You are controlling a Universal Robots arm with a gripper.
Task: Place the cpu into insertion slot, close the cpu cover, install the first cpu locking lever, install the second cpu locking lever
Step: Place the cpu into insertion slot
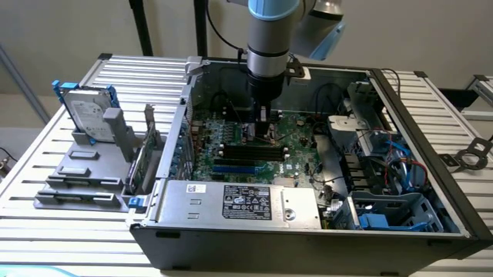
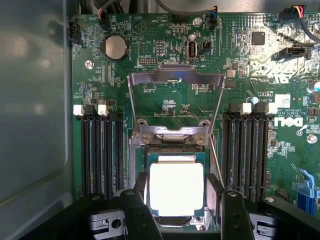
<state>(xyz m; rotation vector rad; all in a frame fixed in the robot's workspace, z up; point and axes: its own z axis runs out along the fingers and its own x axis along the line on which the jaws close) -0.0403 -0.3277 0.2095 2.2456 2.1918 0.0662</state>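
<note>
The cpu point(image 2: 176, 187), a flat square chip with a bright silvery top, lies in the socket on the green motherboard point(image 2: 165, 105). My gripper point(image 2: 177, 184) straddles it, a dark finger point(image 2: 141, 186) against each side edge, shut on the chip. The cpu cover point(image 2: 175, 75), a thin silver frame with an open middle, stands swung up just beyond the socket. A thin wire lever point(image 2: 216, 155) runs along one side of the socket. In the exterior view my gripper point(image 1: 262, 131) reaches straight down into the open computer case point(image 1: 431, 173), low over the board.
Black memory slots point(image 2: 102, 150) flank the socket on both sides. A silver labelled box point(image 1: 239, 202) sits at the case's front, cables and a drive bay point(image 1: 385, 173) on the exterior view's right. A hard drive point(image 1: 86, 112) stands in a grey rack outside, left.
</note>
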